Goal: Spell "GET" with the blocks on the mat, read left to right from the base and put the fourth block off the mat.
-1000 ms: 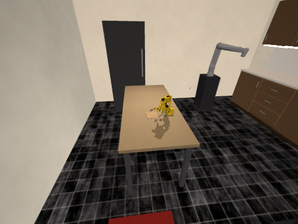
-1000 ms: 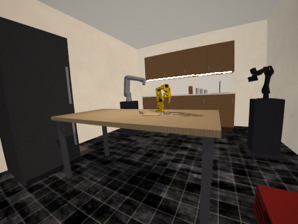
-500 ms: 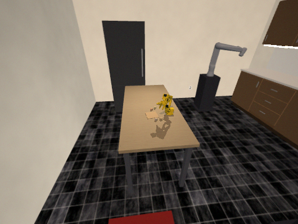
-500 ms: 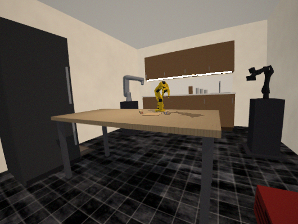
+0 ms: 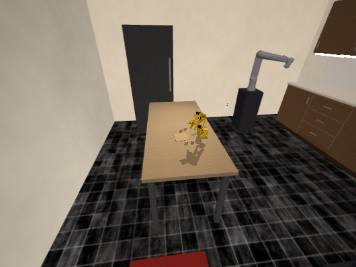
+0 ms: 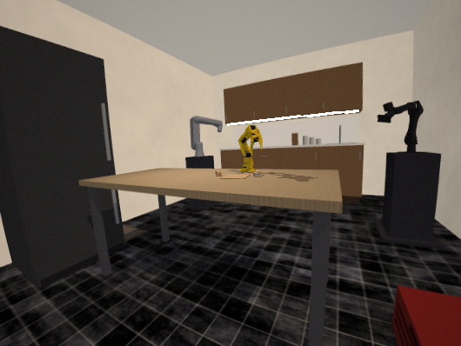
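A small yellow five-joint arm (image 5: 198,121) is seen on a long light-wood table (image 5: 168,168), folded high, with its gripper (image 6: 261,145) hung well above the table top. The jaws are judged to be partly apart with nothing held between them. A thin tan square mat (image 5: 182,137) is laid flat just beside the arm's base. Four small lettered blocks are made out around it: one pair (image 5: 182,129) just off the far edge and another pair (image 5: 189,143) just off the near edge. None appears to lie on the mat, so the spelling is judged to be not yet begun. The letters are too small to be read in either view.

Several failures can be expected from here. Since the faces cannot be read, the wrong block could be picked, or a correct one could be set down turned, so that the word would not read upright from the base. With the blocks lying in close pairs, a neighbour could be knocked onto the mat or toppled as the jaws are lowered beside it. The mat could be dragged or creased if a fingertip is pressed on its edge. A block let go from a height could bounce and come to rest tilted or half off the mat
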